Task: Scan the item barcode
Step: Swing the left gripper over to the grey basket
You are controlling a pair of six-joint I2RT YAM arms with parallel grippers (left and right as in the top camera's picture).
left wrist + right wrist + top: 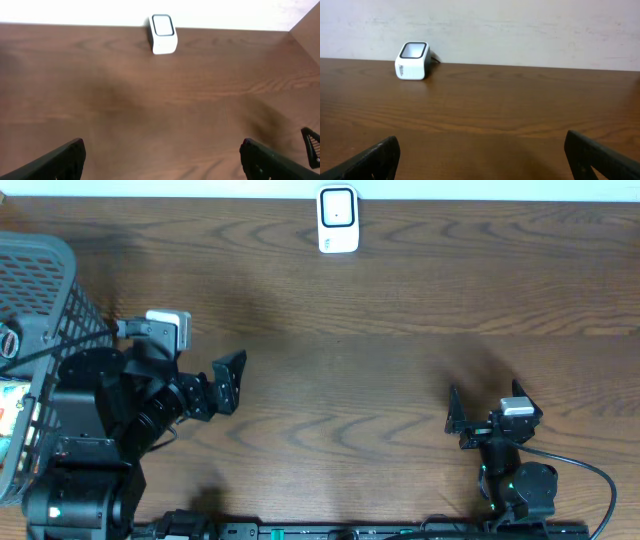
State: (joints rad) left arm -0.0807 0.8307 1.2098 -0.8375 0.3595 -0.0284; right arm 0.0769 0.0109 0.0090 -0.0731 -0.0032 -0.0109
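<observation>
Barely started, I'd say. The left end effector (231, 382) and right end effector (457, 420) are both wide open and empty. The item (10, 402) looks to be in the basket (35, 275), left of the left one. The scanner (338, 220) sits well ahead of both, so grabbing and scanning remain.

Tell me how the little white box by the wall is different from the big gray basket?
The scanner is small, white and solid; the basket is bigger, gray, open mesh. The scanner stands at the far edge; the basket sits at the left edge. The basket holds items; the scanner holds none. Both rest on the wooden table.
</observation>
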